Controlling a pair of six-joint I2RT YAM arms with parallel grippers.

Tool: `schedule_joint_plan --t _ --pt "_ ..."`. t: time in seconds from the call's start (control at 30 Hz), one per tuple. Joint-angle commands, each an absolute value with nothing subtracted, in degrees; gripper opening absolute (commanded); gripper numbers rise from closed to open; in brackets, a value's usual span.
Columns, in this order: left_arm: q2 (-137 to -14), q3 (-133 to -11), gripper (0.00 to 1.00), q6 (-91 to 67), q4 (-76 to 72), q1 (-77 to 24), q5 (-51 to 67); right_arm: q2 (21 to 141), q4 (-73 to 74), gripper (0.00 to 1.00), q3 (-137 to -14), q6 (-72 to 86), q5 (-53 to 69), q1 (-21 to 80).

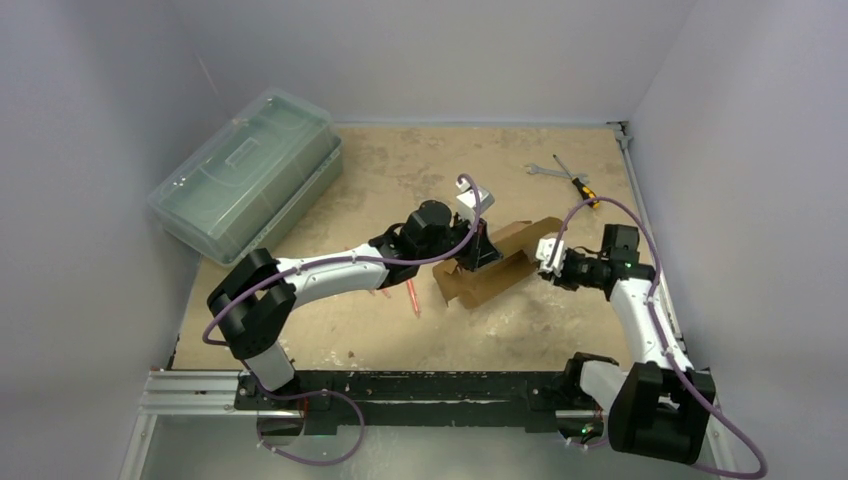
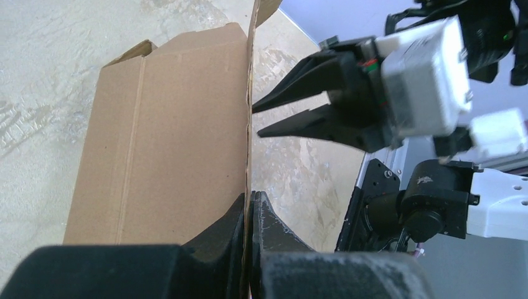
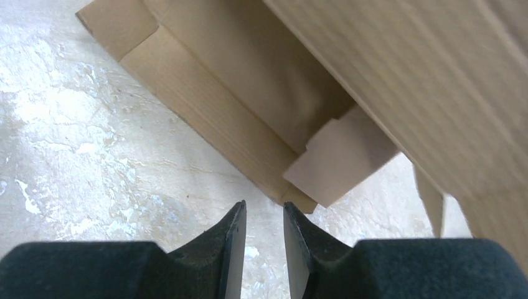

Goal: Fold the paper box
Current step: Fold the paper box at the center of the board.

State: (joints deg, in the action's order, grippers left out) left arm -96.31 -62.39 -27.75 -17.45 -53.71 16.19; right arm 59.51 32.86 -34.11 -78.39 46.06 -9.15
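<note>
Paper box [image 2: 168, 124] matt brown cardboard; table [image 1: 400, 160] rough, mottled, maybe plywood.

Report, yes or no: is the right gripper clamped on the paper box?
No: the right gripper has its jaws apart, bare table showing between them, and the paper box lies just beyond the tips.

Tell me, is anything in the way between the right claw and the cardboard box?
No, nothing visible. The right gripper, jaws a little apart and empty, points at the paper box with only tabletop between them. The left gripper pinches the box's upright panel, outside that gap.
</note>
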Motion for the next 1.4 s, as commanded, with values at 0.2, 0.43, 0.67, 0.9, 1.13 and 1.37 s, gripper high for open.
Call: schedule_joint_plan --t 0.2,0.43,0.67,0.9,1.13,1.37 --pt "-93.3 -61.5 0.00 -26.5 -17.9 -54.0 15.5 65.3 35.3 0.35 -38.9 -73.7 60.0 -23.3" --pt "-92.5 -60.6 0.00 -26.7 -19.1 -54.0 14.9 64.8 23.0 0.54 -37.7 -64.0 58.8 -23.6" --pt "-91.7 -60.2 0.00 -25.6 -18.5 -53.9 11.1 68.1 45.2 0.56 -44.5 -79.8 59.4 -24.6" --pt "-90.5 -64.6 0.00 -18.6 -12.6 -51.0 7.2 72.6 57.3 0.59 -52.5 -82.2 65.1 -24.7" --pt "-88.7 -68.8 0.00 -9.6 -7.9 -45.5 8.2 77.9 54.1 0.61 -54.8 -79.7 74.4 -24.7" --pt "-89.2 -75.5 0.00 6.6 -0.6 -44.0 7.3 75.5 12.1 0.65 -50.3 -35.8 59.7 -22.5"
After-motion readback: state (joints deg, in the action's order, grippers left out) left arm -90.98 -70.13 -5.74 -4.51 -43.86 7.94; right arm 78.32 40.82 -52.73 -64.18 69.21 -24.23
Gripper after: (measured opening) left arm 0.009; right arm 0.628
